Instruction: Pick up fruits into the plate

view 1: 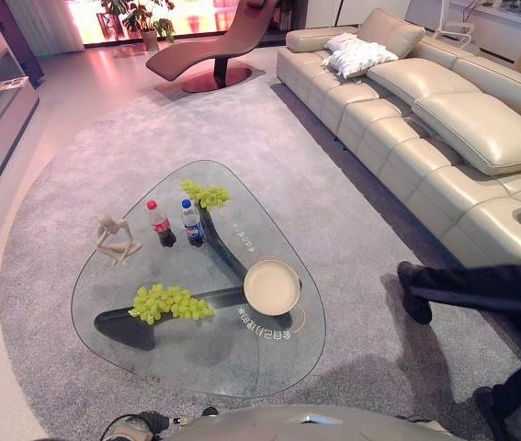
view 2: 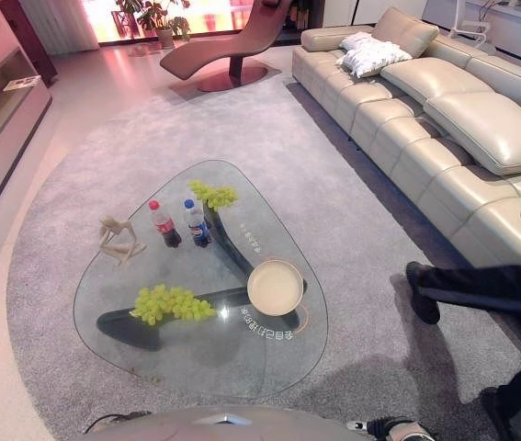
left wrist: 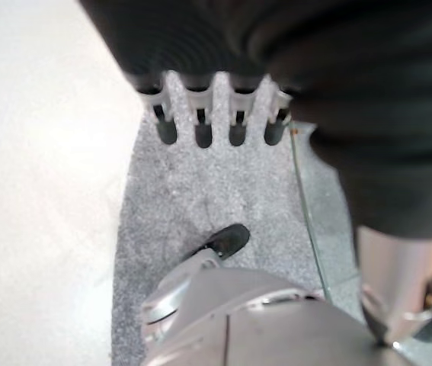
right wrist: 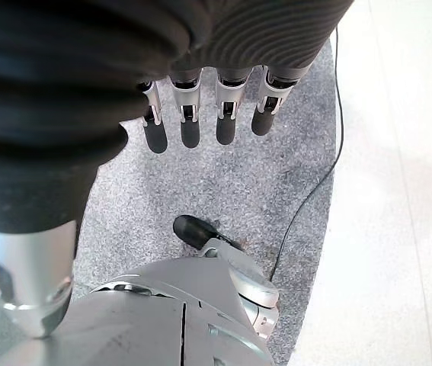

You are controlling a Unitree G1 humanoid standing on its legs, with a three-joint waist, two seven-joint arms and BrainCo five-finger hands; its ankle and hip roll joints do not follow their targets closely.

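Nothing picked yet, I'm parked at the near edge of the glass table [view 1: 122, 363] with both arms hanging. Sofa [view 1: 444, 129] runs along the right, and a person's leg [view 1: 481, 285] sits close to the table's right side, so I'd swing in from the left. Plate [view 1: 271, 287] is near the right edge, empty. One grape bunch [view 1: 170, 302] lies left of it toward the near-left edge, the other bunch [view 1: 205, 194] at the far edge past two bottles [view 1: 175, 223]. Left hand [left wrist: 216, 114] and right hand [right wrist: 204, 114] both relaxed open, holding nothing. Next move: reach for the near bunch.
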